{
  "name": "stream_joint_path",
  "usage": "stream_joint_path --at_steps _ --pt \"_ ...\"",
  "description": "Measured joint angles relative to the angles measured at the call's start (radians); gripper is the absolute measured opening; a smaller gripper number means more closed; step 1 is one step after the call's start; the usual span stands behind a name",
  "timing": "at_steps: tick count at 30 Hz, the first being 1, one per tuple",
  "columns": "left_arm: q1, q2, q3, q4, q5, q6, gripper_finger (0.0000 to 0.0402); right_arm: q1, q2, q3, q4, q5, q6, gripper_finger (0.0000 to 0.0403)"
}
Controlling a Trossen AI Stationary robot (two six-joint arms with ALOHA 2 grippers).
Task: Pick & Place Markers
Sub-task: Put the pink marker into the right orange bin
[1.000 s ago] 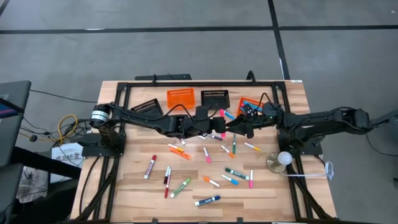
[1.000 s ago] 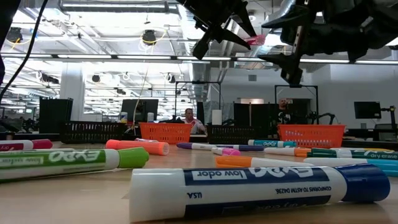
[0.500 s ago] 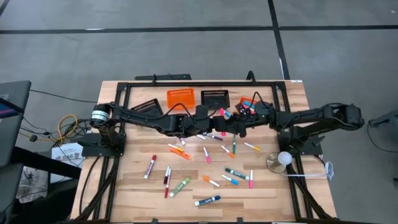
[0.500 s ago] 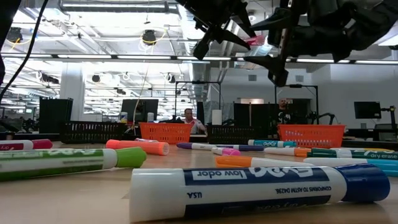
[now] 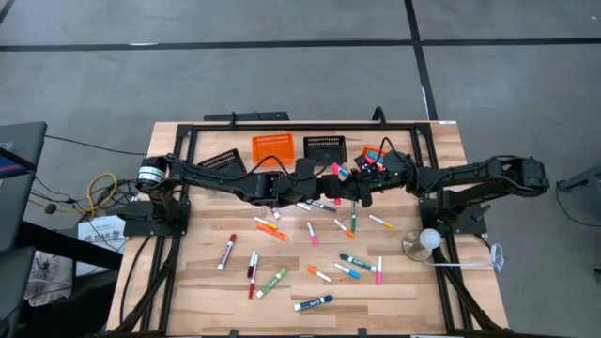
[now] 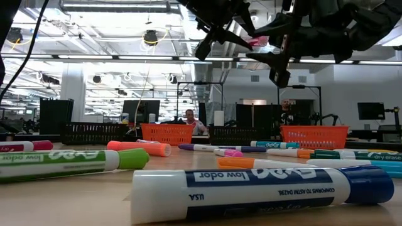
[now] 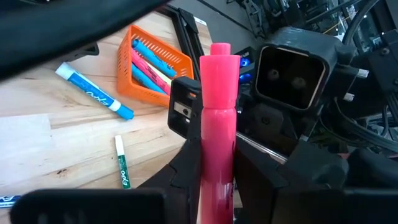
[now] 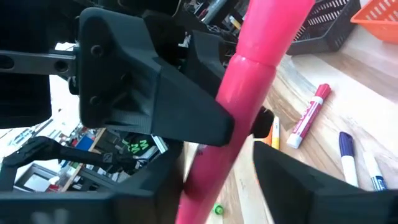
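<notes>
A pink marker (image 7: 218, 124) hangs in the air over the table's middle, with my left gripper (image 5: 329, 181) shut on its rear end. Its capped end (image 6: 257, 41) points toward the table's far side. That gripper is open, with one finger on either side of the marker's body. The right wrist view shows a gap between the marker (image 8: 249, 93) and one finger (image 8: 292, 177). Several more markers (image 5: 310, 233) lie scattered flat on the wooden table (image 5: 188, 282). My left gripper pinches the pink marker's uncapped rear part (image 7: 215, 199) between its two fingers. The place of contact runs out of the wrist view's bottom edge. The marker sticks out forward beyond the fingers, roughly level, lifted clear of the table.
Along the far side stand two orange mesh baskets (image 5: 272, 145) (image 5: 376, 155), the right one holding markers, and two black ones (image 5: 324, 147) (image 5: 223, 161). A round lamp-like thing (image 5: 423, 242) sits near the right arm's base. People sit in the room beyond the table.
My right gripper has moved toward the table's left, up to the pink marker's body. Its fingers have then drawn closer together around it. My left gripper and the marker have kept still.
</notes>
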Motion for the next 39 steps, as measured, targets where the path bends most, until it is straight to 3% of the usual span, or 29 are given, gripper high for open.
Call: stream_joint_path --at_steps 9,15,28,39 --pt "0.001 -0.002 0.0 -0.005 -0.004 0.023 0.0086 0.0 -0.001 0.0 -0.005 -0.002 0.004 0.0054" --pt "0.001 -0.002 0.0 0.001 0.005 0.027 0.0113 0.0 -0.001 0.0 -0.005 0.0 -0.002 0.0054" --pt "-0.002 -0.006 0.0 -0.009 0.036 0.183 0.0239 0.0 -0.001 0.0 -0.038 -0.001 0.006 0.0054" --pt "-0.003 -0.109 -0.069 -0.113 0.037 0.161 0.0253 -0.04 -0.041 -0.001 -0.09 -0.021 -0.002 0.0054"
